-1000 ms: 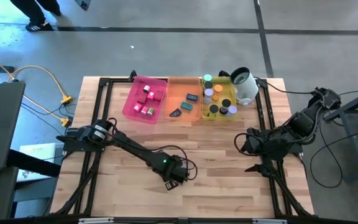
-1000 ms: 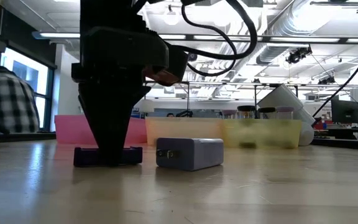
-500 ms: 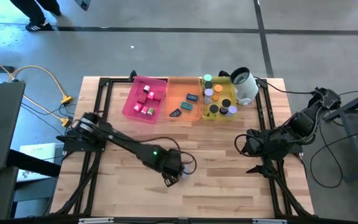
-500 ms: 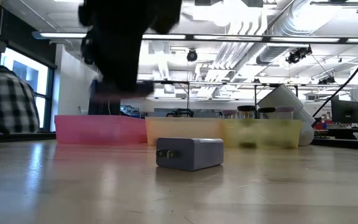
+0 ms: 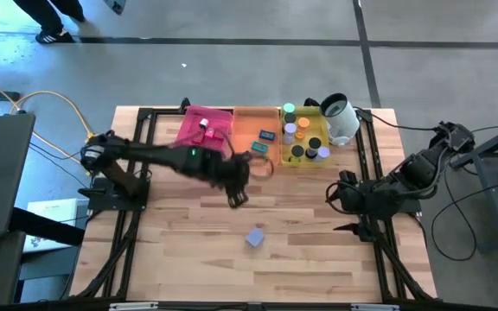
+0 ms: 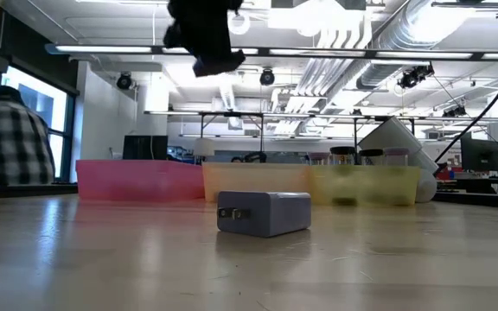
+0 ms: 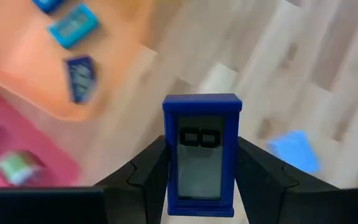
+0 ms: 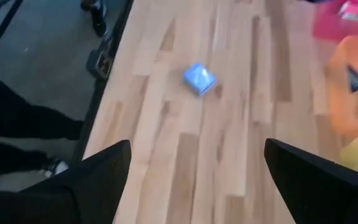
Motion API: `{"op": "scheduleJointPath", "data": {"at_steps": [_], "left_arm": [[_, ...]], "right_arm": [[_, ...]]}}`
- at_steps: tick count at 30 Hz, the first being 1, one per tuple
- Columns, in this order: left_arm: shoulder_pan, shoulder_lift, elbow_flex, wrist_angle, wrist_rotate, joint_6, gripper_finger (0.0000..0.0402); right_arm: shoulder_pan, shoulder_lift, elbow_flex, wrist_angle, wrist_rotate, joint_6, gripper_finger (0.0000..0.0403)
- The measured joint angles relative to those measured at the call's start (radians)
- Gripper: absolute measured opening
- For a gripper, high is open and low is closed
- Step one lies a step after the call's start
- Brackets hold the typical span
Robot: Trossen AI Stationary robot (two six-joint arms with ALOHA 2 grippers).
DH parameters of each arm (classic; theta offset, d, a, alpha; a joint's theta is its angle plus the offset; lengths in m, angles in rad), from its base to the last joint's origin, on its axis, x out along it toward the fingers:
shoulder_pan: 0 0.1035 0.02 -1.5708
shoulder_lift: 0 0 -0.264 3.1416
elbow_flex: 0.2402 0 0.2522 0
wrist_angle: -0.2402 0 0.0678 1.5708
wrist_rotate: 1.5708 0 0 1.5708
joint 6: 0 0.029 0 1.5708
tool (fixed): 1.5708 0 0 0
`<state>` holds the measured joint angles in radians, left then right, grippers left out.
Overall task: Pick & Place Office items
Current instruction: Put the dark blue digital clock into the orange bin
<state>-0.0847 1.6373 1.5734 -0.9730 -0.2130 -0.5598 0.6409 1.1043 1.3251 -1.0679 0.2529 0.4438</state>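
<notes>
My left gripper (image 5: pixel 234 198) hangs above the table's middle, just short of the trays, shut on a dark blue flat rectangle (image 7: pixel 201 154) with a grey face. A lavender block (image 5: pixel 255 237) lies by itself on the wood nearer the front edge; it also shows in the low view (image 6: pixel 264 212) and the right wrist view (image 8: pixel 199 78). Several small coloured pieces lie in the pink tray (image 5: pixel 190 145), the orange tray (image 5: pixel 247 130) and the yellow tray (image 5: pixel 316 128). My right gripper (image 5: pixel 340 213) waits open at the table's right side. My left gripper pinches the dark blue rectangle by its two long side edges (image 7: pixel 169 163) between its two fingers (image 7: pixel 146 171). The fingers slant down and lie along the piece, whose far end sticks out past the fingertips. It hangs clear of the table, grey face toward the wrist camera.
A white cup (image 5: pixel 340 118) lies on its side at the yellow tray's right. The three trays stand side by side along the far edge. Bare wood (image 5: pixel 188 250) lies around the lavender block. A person in a checked shirt (image 6: pixel 7 138) sits beyond the table's left.
My left gripper has lifted the dark blue rectangle off the table beside the lavender block. It has carried it up and toward the far edge, in the direction of the trays. The lavender block has stayed where it was.
</notes>
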Motion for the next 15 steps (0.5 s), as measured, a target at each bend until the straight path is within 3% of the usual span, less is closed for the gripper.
{"op": "scheduleJointPath", "data": {"at_steps": [6, 15], "left_arm": [[0.210, -0.007, 0.000, 0.001, 0.081, 0.182, 0.0152], [0.469, 0.000, 0.001, 0.133, 0.105, 0.336, 0.0152]], "right_arm": [[-0.087, -0.046, 0.000, 0.000, 0.023, -0.026, 0.0357], [-0.216, -0.072, 0.000, 0.005, 0.089, -0.054, 0.0357]]}}
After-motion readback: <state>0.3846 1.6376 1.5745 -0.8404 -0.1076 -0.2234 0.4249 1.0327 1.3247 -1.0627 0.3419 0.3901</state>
